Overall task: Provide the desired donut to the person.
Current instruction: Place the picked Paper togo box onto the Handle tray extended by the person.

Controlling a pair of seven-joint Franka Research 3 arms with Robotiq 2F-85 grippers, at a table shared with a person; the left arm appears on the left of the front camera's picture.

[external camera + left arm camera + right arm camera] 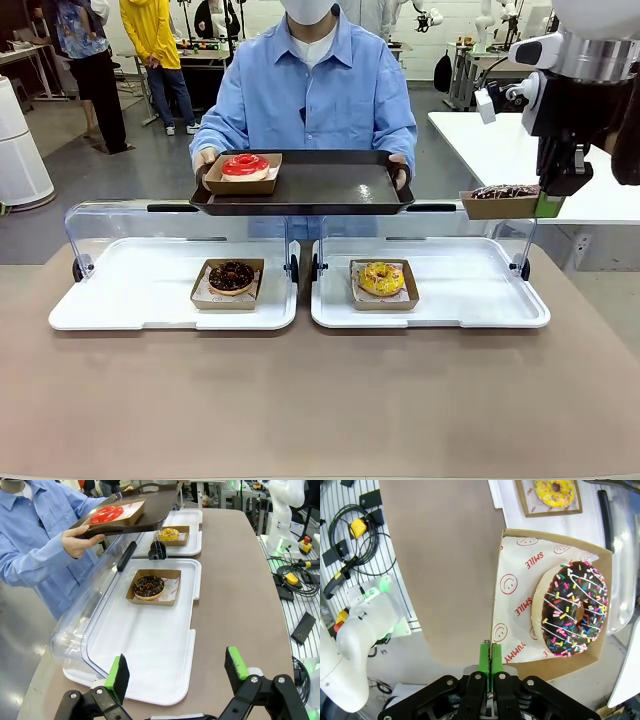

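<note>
Green pads of the right gripper pinched the sprinkled donut's box by its wall; the front view showed that pinch. The left gripper stood open over the white tray.

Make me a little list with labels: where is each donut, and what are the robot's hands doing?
red donut: in a box on the dark tray the person holds
chocolate donut: boxed, on the left white tray
yellow donut: boxed, on the right white tray
sprinkle donut: in a box held up in the air
right gripper: fingers pinch that box's edge
left gripper: open, above the left white tray
</note>
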